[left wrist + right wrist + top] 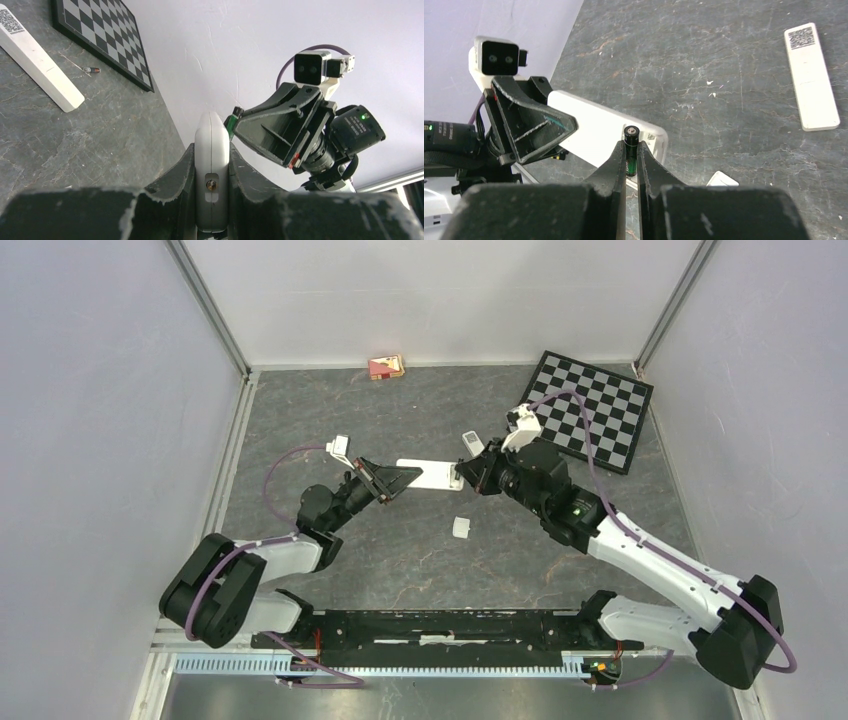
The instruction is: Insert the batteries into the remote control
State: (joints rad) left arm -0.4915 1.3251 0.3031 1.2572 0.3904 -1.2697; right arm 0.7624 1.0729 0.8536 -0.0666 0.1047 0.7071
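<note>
Your right end effector [631, 159] pinches the light, probably slippery battery [631, 136] by its sides; the left end effector [212, 162] clamps the rigid remote control [211, 142].

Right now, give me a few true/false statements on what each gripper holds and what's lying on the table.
1. The right gripper is shut on a battery. True.
2. The left gripper is empty. False: it clamps the white remote.
3. A second remote with a QR label lies flat on the table. True.
4. A loose battery lies on the table beside the checkerboard. True.
5. The checkerboard sits at the near left corner. False: it is at the far right.
</note>
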